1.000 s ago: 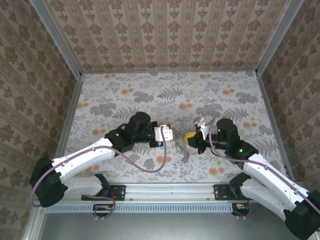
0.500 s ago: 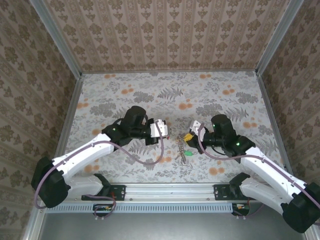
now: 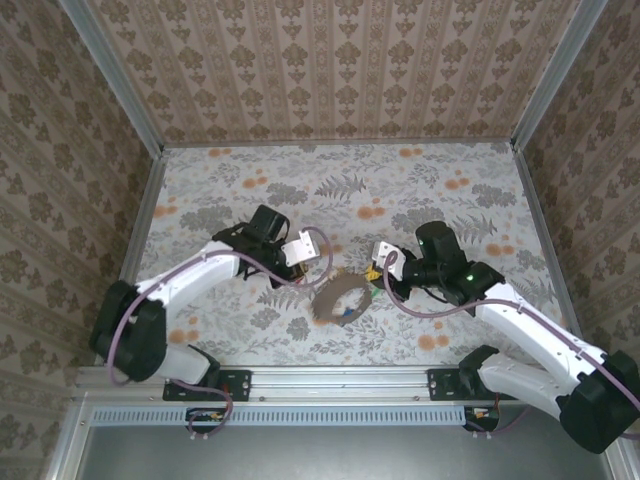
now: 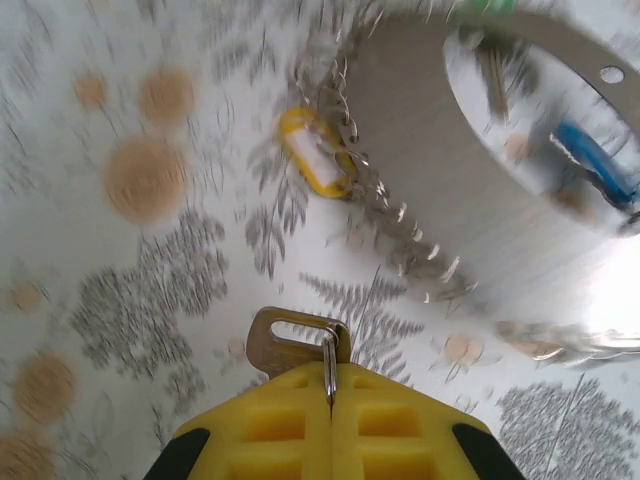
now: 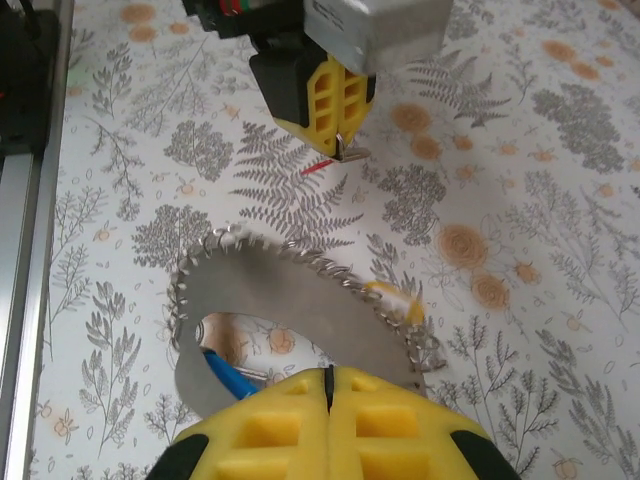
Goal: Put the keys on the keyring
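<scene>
Left wrist, key (image 4: 288, 338) pinched in left hand (image 4: 330, 390)

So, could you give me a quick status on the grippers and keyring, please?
Left gripper shut on a key. Right gripper shut, apparently on the keyring, which is motion-blurred. Key and keyring apart.

Keyring (image 3: 326, 297) between grippers: right edge in right gripper (image 3: 378, 272); left gripper (image 5: 340, 135) apart on its left, one key (image 4: 292, 345) in its grip.
</scene>
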### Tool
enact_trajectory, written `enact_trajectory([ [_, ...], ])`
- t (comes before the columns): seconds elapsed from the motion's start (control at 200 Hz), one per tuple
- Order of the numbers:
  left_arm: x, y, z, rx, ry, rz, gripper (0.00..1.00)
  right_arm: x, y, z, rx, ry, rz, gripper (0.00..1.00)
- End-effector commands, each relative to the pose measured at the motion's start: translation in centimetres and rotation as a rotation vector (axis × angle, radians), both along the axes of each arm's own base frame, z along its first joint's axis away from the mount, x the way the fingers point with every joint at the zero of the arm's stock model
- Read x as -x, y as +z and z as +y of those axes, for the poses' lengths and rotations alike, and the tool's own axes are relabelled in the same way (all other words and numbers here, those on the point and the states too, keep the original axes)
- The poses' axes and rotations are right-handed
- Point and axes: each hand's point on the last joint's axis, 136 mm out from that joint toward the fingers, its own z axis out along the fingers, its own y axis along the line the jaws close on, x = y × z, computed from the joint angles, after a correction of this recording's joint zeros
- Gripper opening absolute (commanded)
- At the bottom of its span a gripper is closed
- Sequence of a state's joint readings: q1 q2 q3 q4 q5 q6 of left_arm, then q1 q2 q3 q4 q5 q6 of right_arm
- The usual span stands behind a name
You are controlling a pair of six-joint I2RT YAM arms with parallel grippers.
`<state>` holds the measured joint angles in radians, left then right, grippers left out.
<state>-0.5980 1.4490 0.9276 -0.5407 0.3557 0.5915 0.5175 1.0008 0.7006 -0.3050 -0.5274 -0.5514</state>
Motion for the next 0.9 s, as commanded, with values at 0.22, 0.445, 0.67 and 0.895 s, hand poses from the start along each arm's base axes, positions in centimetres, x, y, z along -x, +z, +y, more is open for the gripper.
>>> enact_trajectory([
  [0.22,-3.5,-5.0,6.5,-0.130,0.241,0.214,0.00,0.0,-0.9,0.2,0.043,0.028,0.042,0.01],
  [0.445,-5.5,-3.7,10.2,-0.120,0.427,0.242,0.00,1.2,-2.5,4.3,0.057,0.103,0.095,0.35],
  [0.67,-3.1,-3.6,10.1,-0.096,0.518,0.403,0.00,3.0,-6.2,9.9,0.102,0.300,0.211,0.41],
  [0.895,-1.5,-6.6,10.9,-0.237,0.449,0.413,0.00,2.1,-9.3,14.5,0.059,0.325,0.276,0.39],
])
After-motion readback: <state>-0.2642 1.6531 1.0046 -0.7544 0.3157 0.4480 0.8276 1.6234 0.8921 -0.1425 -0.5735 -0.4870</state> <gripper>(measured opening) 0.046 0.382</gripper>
